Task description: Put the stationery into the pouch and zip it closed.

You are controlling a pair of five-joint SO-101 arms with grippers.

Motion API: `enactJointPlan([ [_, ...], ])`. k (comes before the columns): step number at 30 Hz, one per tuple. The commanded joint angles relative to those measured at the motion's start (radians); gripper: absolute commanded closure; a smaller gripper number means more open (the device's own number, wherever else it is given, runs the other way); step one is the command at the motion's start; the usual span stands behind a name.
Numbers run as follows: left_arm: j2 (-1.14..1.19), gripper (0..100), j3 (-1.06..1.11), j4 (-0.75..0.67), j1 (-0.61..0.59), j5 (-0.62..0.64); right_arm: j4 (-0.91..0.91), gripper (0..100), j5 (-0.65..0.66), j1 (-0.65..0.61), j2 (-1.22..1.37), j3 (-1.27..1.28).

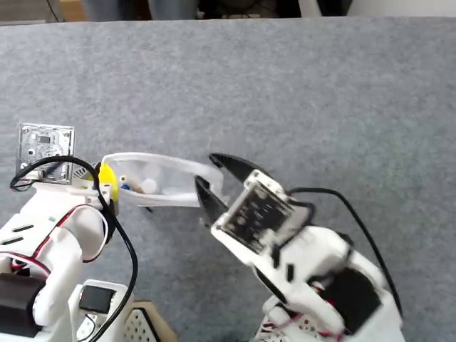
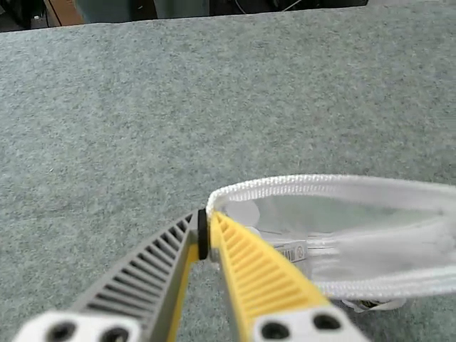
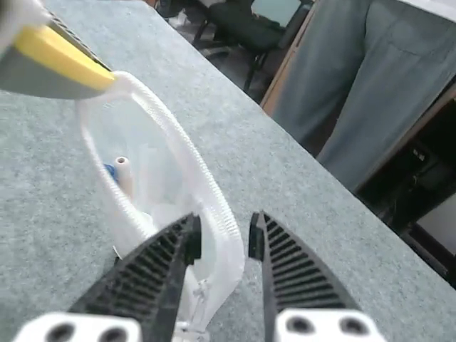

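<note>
High view: translucent white fabric pouch (image 1: 160, 178) lying unzipped on grey felt-covered table (image 1: 299, 85), between both arms. Left gripper (image 2: 205, 231), yellow and grey fingers, pinched closed on one end of pouch rim. Right gripper (image 3: 223, 231), black fingers a little apart, rim of other end between them. White pen-like stationery (image 3: 122, 171) inside pouch.

Inside the pouch (image 1: 167, 177), the stationery (image 1: 147, 185) is seen through the open mouth, and a white piece and a blue one can be told apart. In the high view one end of the pouch is covered by the right pincer (image 1: 205, 169). In the left wrist view its far end is cut off by the picture's edge, and what is pinched by the left pincer (image 2: 204, 231) is the pouch's rim.
</note>
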Motion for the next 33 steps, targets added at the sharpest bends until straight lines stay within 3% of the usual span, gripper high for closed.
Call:
enactJointPlan([
  [1,0.028,97,0.077,0.011,0.021,-0.008,0.187,86.8,0.002,0.118,0.001,-0.108],
  [6,0.026,97,0.110,0.008,0.021,-0.008,0.370,86.8,0.003,0.213,0.010,-0.042],
  [13,0.031,97,0.110,0.008,0.021,-0.008,0.316,86.8,0.002,0.213,0.001,0.254],
  [18,0.028,97,0.110,0.008,0.021,-0.006,0.308,86.8,0.002,0.106,0.004,0.259],
  [21,0.028,97,0.110,0.008,0.021,-0.006,0.210,86.8,-0.002,0.049,0.008,0.291],
  [28,0.031,97,0.110,0.008,0.018,-0.006,-0.104,87.1,-0.147,0.046,0.010,0.486],
  [33,0.032,97,0.110,0.008,0.018,-0.006,-0.186,87.1,-0.152,0.049,0.010,0.581],
])
